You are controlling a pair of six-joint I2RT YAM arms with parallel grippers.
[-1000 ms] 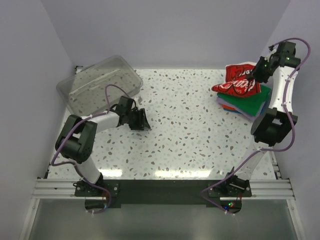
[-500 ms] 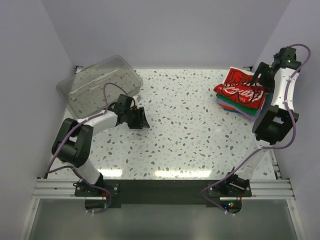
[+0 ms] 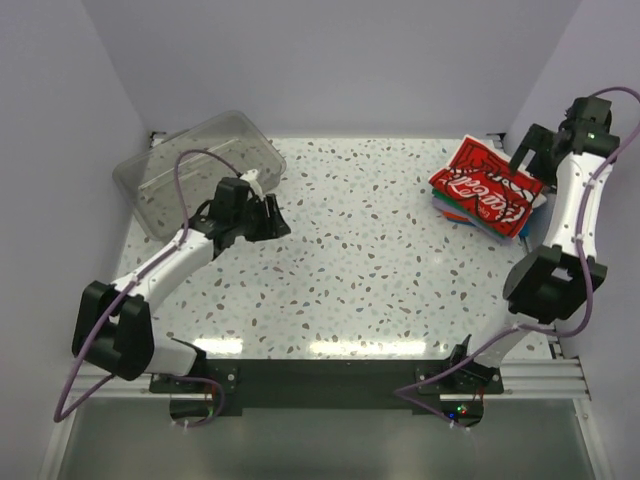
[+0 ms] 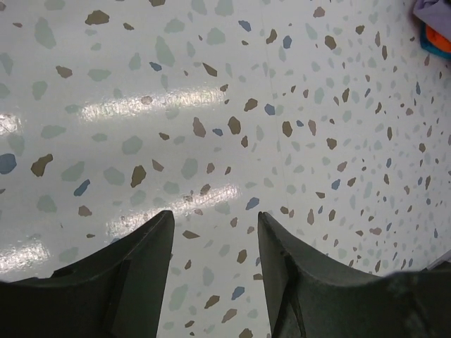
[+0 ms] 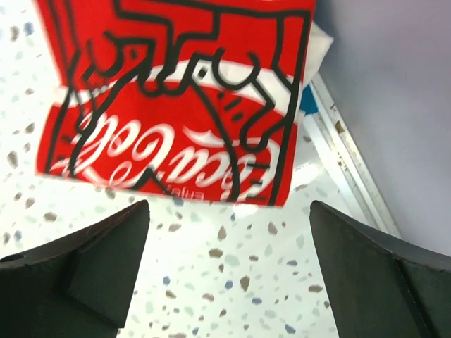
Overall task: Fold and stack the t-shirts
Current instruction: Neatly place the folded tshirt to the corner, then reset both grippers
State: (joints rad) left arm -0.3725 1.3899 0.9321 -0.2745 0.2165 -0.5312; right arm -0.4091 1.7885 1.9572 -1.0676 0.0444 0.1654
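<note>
Nearest, the left arm (image 3: 170,265) reaches over the speckled white table (image 3: 380,260), its jaws parted and empty, probably idle. Farther off, in the back right corner, the right arm (image 3: 570,200) holds its jaws wide apart above one folded red-and-white script-print t-shirt (image 3: 487,185). It apparently lies released atop a single pile of coloured folded shirts (image 4: 438,36), too hidden to count. One clear plastic tub (image 3: 200,160) sits back left.

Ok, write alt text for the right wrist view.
A folded t-shirt with a large red print and white script fills the upper frame, on a speckled table. The right gripper is open, dark fingers at the bottom corners.
</note>
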